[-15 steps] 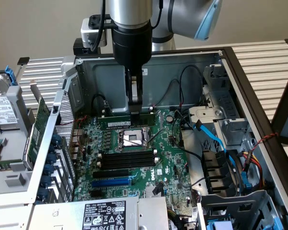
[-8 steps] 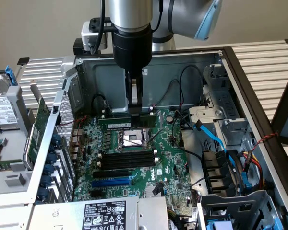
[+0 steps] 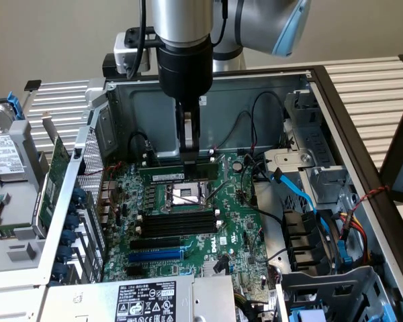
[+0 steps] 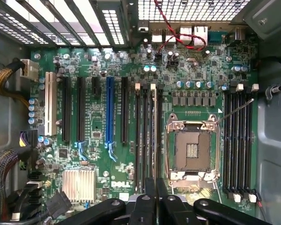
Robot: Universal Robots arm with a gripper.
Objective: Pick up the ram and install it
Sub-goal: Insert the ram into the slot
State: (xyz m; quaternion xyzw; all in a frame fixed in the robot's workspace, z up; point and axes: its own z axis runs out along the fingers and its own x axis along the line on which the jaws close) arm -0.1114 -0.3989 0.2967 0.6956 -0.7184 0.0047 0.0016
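Misalignment is your risk: the gripper (image 3: 188, 158) is clenched on the ram (image 3: 183, 176), which hangs edge-down above the memory slots (image 4: 141, 136) beside the CPU socket (image 4: 192, 150), well inside the edges of the motherboard (image 4: 82, 63). Press it tilted or off-slot and you could jam it or bend contacts.

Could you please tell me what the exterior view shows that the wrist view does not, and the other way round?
The exterior view adds the robot arm standing over the open case, the power supply label and the blue cables. The wrist view adds the silver heatsink and the white slot. Both share the gripper, which looks shut on the ram, and the CPU socket beside it.
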